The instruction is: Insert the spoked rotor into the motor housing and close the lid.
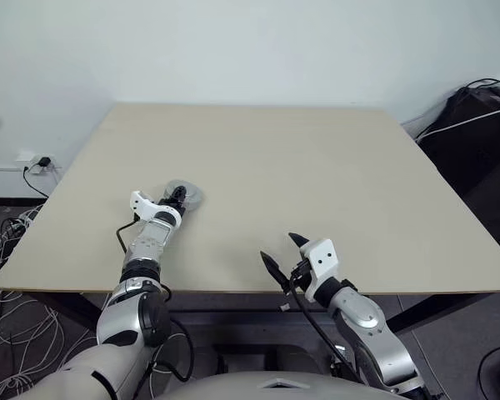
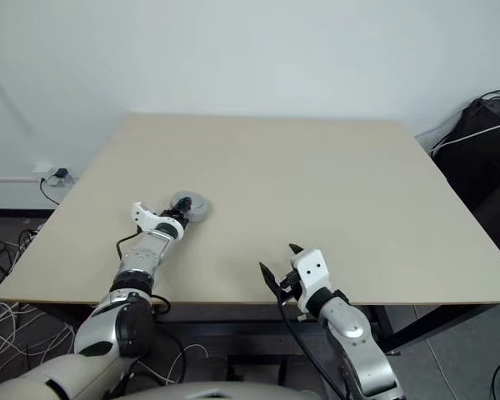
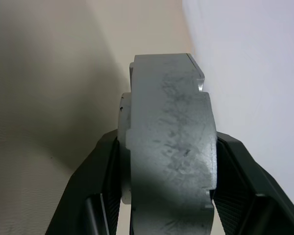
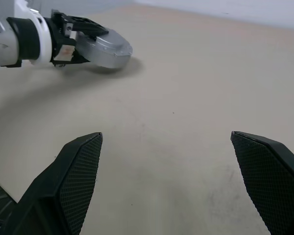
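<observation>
While the left gripper (image 1: 180, 197) holds the round silvery motor housing (image 4: 107, 48) tight between its jaws, low over the left side of the table (image 1: 317, 183), the right gripper (image 1: 283, 250) waits near the front edge, jaws wide apart.

Counter (image 1: 333, 183): pale beige top, rectangular; bearing one motor housing (image 1: 186, 195) (silvery disc, near its left edge).

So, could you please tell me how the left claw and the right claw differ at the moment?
The left claw is shut on the motor housing, far out over the table; the right claw is open and holds nothing, near the table's front edge. Both have two black fingers.
</observation>
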